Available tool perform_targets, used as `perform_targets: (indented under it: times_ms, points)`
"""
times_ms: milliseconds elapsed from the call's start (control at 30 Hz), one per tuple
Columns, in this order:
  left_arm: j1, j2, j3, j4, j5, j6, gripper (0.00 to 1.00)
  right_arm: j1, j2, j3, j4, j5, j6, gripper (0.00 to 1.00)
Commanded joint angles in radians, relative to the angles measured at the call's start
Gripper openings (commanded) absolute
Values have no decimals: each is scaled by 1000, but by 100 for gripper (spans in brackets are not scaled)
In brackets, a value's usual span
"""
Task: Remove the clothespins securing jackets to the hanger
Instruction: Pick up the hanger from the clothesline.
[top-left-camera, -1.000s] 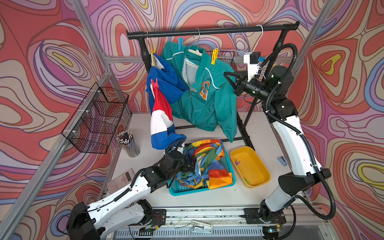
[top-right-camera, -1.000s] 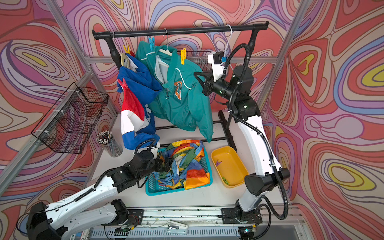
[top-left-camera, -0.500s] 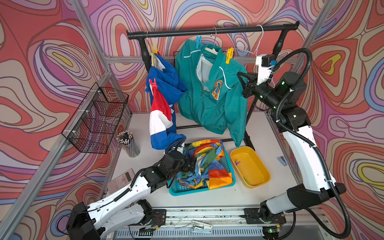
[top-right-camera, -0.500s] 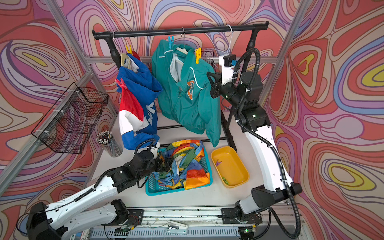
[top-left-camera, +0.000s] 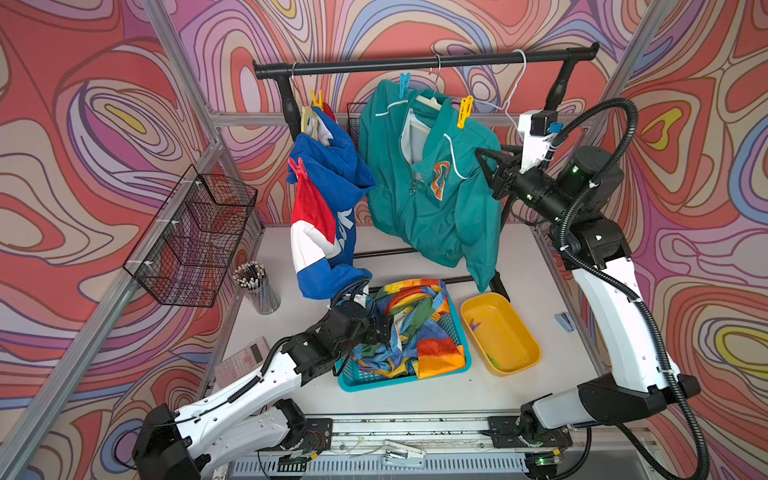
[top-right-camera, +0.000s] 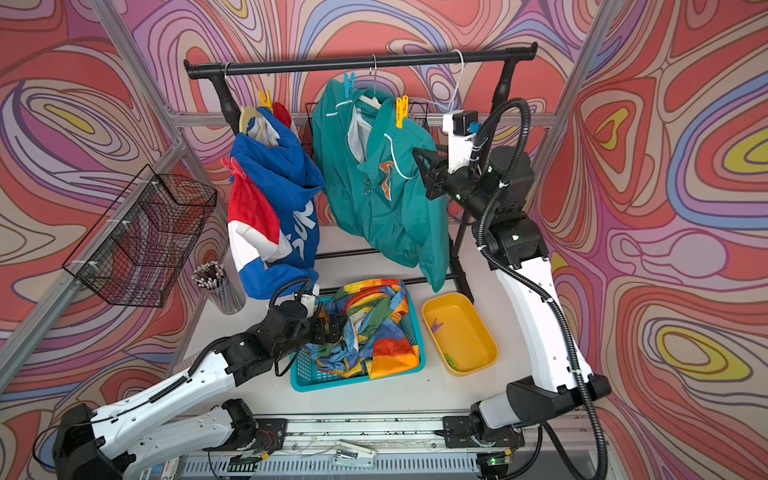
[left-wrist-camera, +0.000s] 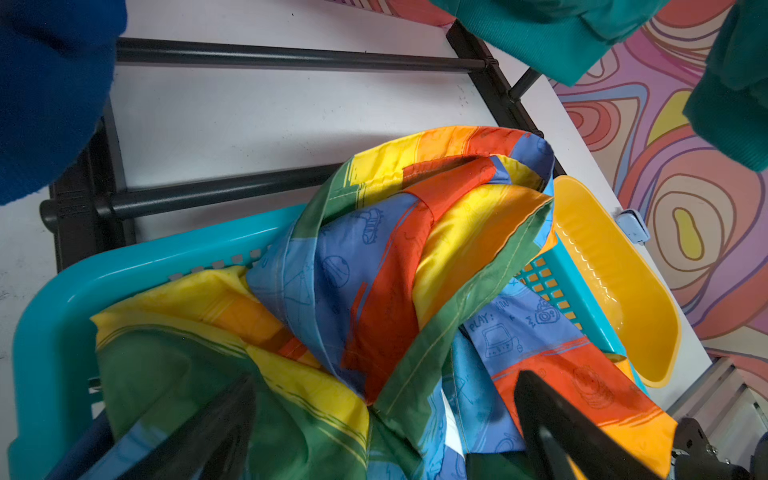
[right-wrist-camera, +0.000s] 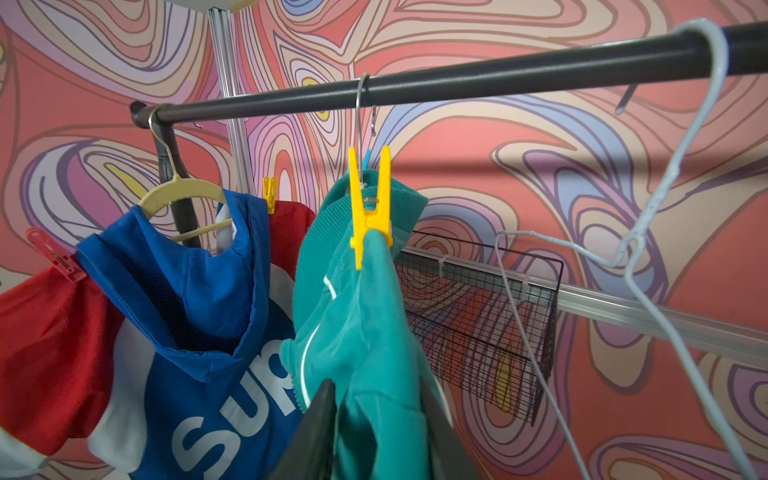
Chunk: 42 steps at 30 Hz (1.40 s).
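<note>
On the black rail (top-left-camera: 415, 63) hang two jackets. The teal jacket (top-left-camera: 432, 199) carries a blue clothespin (top-left-camera: 404, 85) and a yellow clothespin (right-wrist-camera: 370, 208) on its shoulders. The blue jacket (top-left-camera: 332, 174) has a yellow clothespin (top-left-camera: 316, 99) and a red clothespin (top-left-camera: 296, 168). My right gripper (right-wrist-camera: 376, 386) is at the teal jacket's right edge, jaws parted with teal cloth between the fingers, below the yellow pin. The rainbow jacket (top-left-camera: 415, 332) lies in a teal basket (top-left-camera: 374, 380). My left gripper (left-wrist-camera: 386, 376) is open just above it.
A yellow bin (top-left-camera: 523, 353) right of the basket holds a purple pin (top-left-camera: 475, 325) and a green pin (top-left-camera: 492, 360). An empty white wire hanger (top-left-camera: 513, 95) hangs at the rail's right end. A wire basket (top-left-camera: 195, 241), pencil cup (top-left-camera: 253, 282) and calculator (top-left-camera: 245, 361) are at the left.
My right arm has drawn back to the right, and the teal jacket slid right along the rail with it. Its jaws have parted since. The left arm has not moved.
</note>
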Motion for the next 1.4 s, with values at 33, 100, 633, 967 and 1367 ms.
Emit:
perform_targets:
  times_ms: [33,100,633,967,1367]
  points:
    - [-2,16,1,22,10,-15,99,18,-14,15,6,-30,11,37]
    - [-2,22,8,23,16,-16,99,32,8,41,-16,-26,9,38]
    - [-2,16,12,20,19,-15,99,148,122,166,-122,68,-69,25]
    - [-2,-10,4,9,9,-13,98,162,127,182,-104,144,-80,0]
    - [-1,-27,24,6,1,-25,98,162,-80,-108,354,193,11,0]
